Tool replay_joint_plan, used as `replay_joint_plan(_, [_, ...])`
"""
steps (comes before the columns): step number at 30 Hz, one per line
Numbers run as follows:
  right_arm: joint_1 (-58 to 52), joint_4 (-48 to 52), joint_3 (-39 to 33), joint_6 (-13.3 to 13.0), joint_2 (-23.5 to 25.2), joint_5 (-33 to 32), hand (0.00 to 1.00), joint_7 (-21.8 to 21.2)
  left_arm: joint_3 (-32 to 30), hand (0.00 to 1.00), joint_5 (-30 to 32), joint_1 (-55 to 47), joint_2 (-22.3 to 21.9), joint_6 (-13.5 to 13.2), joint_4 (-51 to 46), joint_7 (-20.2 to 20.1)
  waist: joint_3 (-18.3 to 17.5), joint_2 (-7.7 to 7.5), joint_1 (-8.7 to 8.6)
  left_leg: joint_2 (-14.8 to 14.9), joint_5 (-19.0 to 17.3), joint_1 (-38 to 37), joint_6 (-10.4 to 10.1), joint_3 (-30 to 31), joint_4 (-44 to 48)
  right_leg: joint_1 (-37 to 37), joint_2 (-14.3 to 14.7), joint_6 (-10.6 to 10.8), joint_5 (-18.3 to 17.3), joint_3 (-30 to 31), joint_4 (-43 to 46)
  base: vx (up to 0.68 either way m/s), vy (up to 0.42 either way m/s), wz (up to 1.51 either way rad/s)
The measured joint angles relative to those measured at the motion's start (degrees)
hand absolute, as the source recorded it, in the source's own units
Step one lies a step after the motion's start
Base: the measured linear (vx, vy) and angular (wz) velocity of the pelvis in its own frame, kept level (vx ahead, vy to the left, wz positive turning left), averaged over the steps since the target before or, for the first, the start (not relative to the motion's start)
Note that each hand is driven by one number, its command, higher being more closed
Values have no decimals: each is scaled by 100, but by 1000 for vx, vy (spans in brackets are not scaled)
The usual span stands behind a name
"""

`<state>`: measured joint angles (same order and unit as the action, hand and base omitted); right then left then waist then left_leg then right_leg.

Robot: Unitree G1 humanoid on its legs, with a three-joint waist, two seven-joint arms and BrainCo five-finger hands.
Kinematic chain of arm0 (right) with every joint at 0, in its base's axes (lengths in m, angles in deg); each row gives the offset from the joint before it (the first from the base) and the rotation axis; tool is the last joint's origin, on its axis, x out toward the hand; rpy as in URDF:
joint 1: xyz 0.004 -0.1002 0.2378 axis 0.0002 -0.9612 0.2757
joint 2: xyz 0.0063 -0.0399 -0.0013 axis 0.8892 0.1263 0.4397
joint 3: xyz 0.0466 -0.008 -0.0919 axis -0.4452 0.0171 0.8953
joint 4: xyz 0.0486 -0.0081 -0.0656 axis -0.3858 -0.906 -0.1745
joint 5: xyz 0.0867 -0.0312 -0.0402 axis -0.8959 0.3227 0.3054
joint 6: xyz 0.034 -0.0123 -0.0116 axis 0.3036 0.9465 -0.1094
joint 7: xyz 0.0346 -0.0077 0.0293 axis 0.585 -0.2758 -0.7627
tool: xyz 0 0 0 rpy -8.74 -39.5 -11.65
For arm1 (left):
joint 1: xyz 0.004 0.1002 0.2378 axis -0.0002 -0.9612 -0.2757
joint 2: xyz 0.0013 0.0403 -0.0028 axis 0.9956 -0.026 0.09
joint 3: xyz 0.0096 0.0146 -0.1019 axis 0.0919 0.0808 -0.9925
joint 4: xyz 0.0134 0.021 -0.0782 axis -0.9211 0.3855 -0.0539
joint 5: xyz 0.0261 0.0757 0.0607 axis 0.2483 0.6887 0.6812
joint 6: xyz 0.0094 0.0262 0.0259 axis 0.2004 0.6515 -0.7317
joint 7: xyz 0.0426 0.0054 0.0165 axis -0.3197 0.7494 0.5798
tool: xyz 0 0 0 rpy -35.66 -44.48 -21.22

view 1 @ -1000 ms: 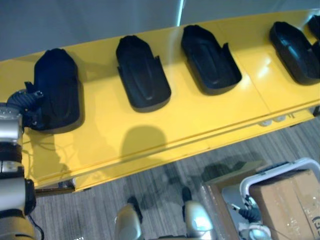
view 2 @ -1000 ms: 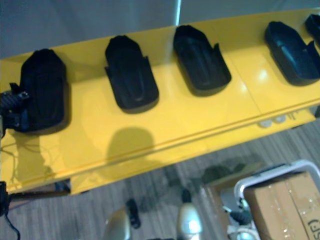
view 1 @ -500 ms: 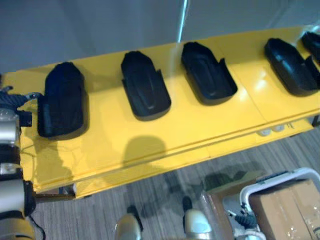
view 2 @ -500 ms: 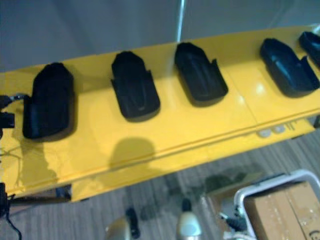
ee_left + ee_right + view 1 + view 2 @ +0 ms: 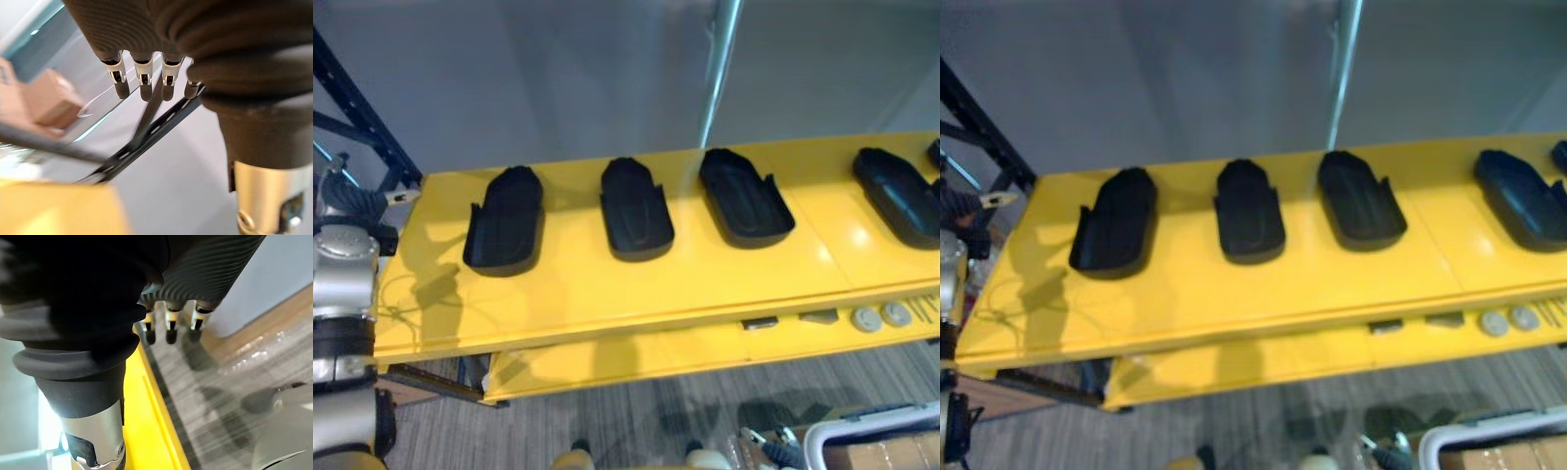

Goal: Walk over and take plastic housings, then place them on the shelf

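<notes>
Right hand (image 5: 169, 323): low by front edge of yellow shelf (image 5: 146, 421), over grey floor (image 5: 220, 382); fingers slack, empty.
Left hand (image 5: 143, 83): off shelf's left end; fingers loose, holding nothing.
Black plastic housings (image 5: 635, 208): one row along shelf top, spaced apart, untouched by either hand.
Behind: grey wall (image 5: 558, 88), dark rack post (image 5: 362, 113).

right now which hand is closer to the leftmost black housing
Left. The left hand is at the left end of the shelf, near the leftmost housing; the right hand hangs low over the floor.
</notes>
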<state>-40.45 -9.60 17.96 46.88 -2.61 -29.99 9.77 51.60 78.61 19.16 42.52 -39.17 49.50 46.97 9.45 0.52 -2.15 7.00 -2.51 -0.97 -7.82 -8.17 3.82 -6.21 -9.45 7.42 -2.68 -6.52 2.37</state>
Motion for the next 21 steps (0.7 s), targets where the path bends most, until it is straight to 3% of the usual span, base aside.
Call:
replay_joint_plan(2, [-18, -137, -267, 13, 20, -132, 0, 108, -367, 0, -113, -695, -588, -325, -894, 245, -169, 62, 29, -62, 138, -19, 3, 175, -197, -96, -26, 0, 0, -172, -75, 80, -20, 43])
replay_joint_plan(5, [-7, -336, -558, 17, 96, -226, 0, 231, -457, 0, -114, -2026, -1987, -754, -1873, 492, -351, 142, 271, -91, 174, -99, -2, 311, -331, -217, -29, -3, -2, -380, -100, 63, -8, 28])
replay_joint_plan(6, [3, -339, -587, 17, 117, -226, 0, 234, -443, 0, -142, -2276, -2258, -838, -1962, 514, -381, 145, 306, -96, 176, -97, -2, 334, -339, -226, -30, -4, -2, -414, -100, 42, -7, 24])
replay_joint_plan(8, [55, -354, -664, 33, 231, -225, 0, 288, -287, 0, -579, -3233, -3325, -1031, -2119, 416, -391, 128, 418, -125, 168, -103, -9, 508, -368, -346, -41, -12, -7, -558, -99, 8, -4, 34])
replay_joint_plan(12, [145, -382, -662, 257, 313, -213, 0, 366, 280, 0, -616, -3985, -3775, -1097, -2018, 213, -376, 67, 574, -131, 204, -202, 30, 523, -472, -410, -57, -63, -40, -654, -96, -36, -15, 12])
replay_joint_plan(15, [192, -383, -676, 395, 315, -212, 0, 365, 518, 0, -844, -4063, -4030, -1411, -1389, 209, -353, 30, 574, -164, 475, -411, 44, 575, -884, -464, -67, -99, -113, -772, -95, -56, -31, 8])
replay_joint_plan(18, [277, -384, -695, 470, 315, -223, 0, 357, 524, 0, -1740, -4026, -4163, -1826, -238, 634, -296, -60, 496, -203, 554, -458, 38, 641, -887, -510, -86, -43, -190, -886, -62, -57, -17, 10])
replay_joint_plan(21, [277, -430, -700, 504, 316, -239, 0, 353, 343, 0, -2005, -4016, -4269, -2201, 1261, 987, -237, -151, 476, -241, 565, -492, 34, 744, -888, -580, -100, 31, -285, -999, -23, -39, -28, 14])
